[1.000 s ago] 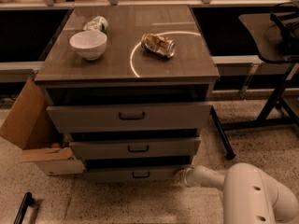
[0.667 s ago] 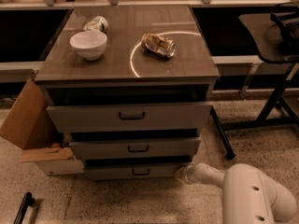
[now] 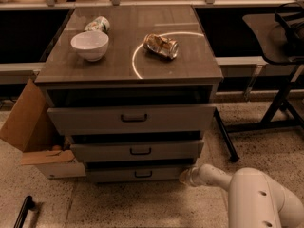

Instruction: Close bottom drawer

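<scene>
The grey cabinet (image 3: 128, 70) has three drawers, and all three stand a little out from its body. The bottom drawer (image 3: 114, 175) is the lowest; its wide, low grey front has a small dark bar handle (image 3: 143, 174) and a dark gap above it. My white arm (image 3: 256, 198) reaches in from the lower right, close to the floor. The gripper (image 3: 186, 176) is at the right end of the bottom drawer's front, touching it or very near it.
A white bowl (image 3: 89, 45), a crushed can (image 3: 161, 45) and a tipped container (image 3: 97, 23) lie on the cabinet top. An open cardboard box (image 3: 33, 127) stands against the cabinet's left side. Black table legs (image 3: 278, 113) stand at the right. A black bar (image 3: 23, 212) lies on the floor at the lower left.
The gripper end has shifted slightly at the right end of the bottom drawer's front. The drawer front looks almost where it was.
</scene>
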Available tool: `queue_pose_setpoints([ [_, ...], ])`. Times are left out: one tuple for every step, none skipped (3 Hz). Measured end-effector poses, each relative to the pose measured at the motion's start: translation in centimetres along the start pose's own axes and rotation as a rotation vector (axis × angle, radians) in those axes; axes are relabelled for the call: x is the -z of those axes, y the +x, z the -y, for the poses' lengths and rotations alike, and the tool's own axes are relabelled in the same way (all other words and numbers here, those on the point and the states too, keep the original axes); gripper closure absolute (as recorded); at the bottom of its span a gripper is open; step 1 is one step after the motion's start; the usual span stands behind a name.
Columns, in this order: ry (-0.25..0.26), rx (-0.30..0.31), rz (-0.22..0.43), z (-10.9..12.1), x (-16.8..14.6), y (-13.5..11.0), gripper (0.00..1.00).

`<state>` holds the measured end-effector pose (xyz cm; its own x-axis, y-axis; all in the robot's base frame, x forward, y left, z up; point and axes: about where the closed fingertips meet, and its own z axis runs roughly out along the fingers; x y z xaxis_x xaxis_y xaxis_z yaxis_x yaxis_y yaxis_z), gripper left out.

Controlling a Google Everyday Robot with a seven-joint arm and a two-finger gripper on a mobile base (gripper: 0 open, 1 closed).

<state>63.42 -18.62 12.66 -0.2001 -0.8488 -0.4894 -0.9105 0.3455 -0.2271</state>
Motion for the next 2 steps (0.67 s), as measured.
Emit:
queue_pose_setpoints([
  [-0.071, 0.050, 0.031, -1.8, 2.3, -0.6, 1.00],
  [-0.206, 0.138, 0.120, -4.9, 7.3, -1.5, 1.00],
])
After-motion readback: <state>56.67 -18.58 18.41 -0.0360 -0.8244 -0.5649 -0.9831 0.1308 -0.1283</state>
